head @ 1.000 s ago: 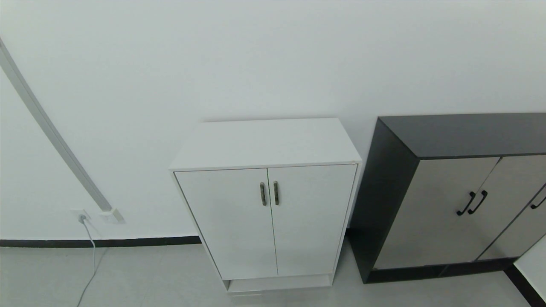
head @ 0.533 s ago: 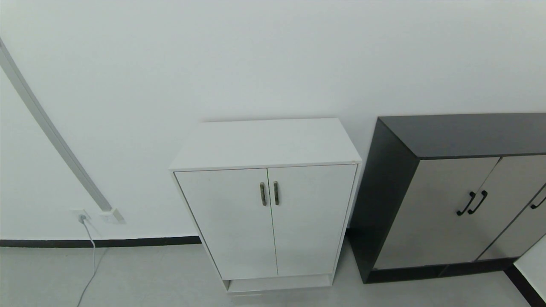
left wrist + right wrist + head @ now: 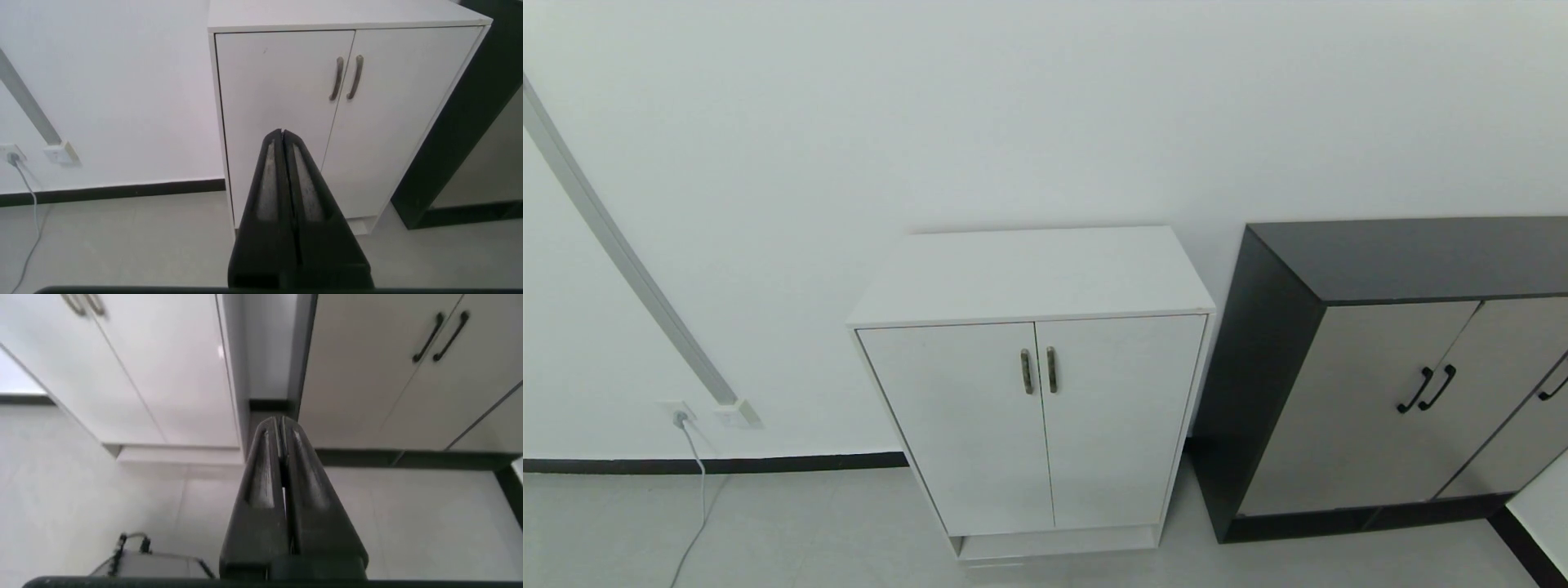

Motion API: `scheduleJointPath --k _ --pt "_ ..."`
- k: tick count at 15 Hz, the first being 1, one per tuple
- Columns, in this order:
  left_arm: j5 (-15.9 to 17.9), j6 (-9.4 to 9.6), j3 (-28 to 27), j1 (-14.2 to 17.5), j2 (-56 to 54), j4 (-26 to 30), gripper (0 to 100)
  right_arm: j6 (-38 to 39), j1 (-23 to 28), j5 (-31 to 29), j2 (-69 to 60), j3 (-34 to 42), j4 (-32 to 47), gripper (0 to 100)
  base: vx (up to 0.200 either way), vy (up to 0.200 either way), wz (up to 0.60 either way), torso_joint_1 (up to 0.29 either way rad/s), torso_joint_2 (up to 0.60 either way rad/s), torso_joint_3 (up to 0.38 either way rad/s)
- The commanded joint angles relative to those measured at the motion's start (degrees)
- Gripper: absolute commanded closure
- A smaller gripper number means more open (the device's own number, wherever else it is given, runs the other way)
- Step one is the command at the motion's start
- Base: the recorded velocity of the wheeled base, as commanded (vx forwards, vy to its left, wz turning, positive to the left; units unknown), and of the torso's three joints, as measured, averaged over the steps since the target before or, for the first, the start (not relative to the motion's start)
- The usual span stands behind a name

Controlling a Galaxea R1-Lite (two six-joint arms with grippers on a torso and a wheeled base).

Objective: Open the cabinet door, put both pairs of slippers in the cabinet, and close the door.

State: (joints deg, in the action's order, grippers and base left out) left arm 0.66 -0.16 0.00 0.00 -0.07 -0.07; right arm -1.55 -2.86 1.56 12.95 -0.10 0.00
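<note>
Left pincer (image 3: 283,137), fingers pressed together and empty, faces the white cabinet (image 3: 964,425), whose two doors (image 3: 1115,416) are shut. Right pincer (image 3: 283,425), also together, faces the gap beside the black cabinet (image 3: 1258,392).

Head view: high, tilted forward and down, set well back, facing white cabinet (image 3: 1029,384) and dark cabinet (image 3: 1380,367) on wall (image 3: 1045,106). Left wrist view: lower, looking along left gripper (image 3: 283,133), white cabinet doors beyond fingertips, well apart. Right wrist view: pitched steeper along right gripper (image 3: 282,421), floor (image 3: 425,514) below tips, gap between cabinets beyond. Shared across all three: both cabinets' fronts.
</note>
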Motion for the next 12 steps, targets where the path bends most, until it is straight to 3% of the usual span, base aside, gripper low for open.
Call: scheduleJointPath --k 1,7,12 --pt "0.04 -0.02 0.0 0.0 0.07 -0.01 100 -0.03 1.37 0.02 -2.66 0.01 0.0 100 0.0 0.0 0.0 0.0 0.0 0.0" --pt "-0.04 -0.02 0.0 0.0 0.07 -0.01 100 0.05 4.18 0.02 -9.96 0.1 0.0 100 0.0 0.0 0.0 0.0 0.0 0.0" --pt "0.04 -0.02 0.0 0.0 0.07 -0.01 100 3.04 3.3 0.11 -12.77 0.1 -0.18 100 0.0 0.0 0.0 0.0 0.0 0.0"
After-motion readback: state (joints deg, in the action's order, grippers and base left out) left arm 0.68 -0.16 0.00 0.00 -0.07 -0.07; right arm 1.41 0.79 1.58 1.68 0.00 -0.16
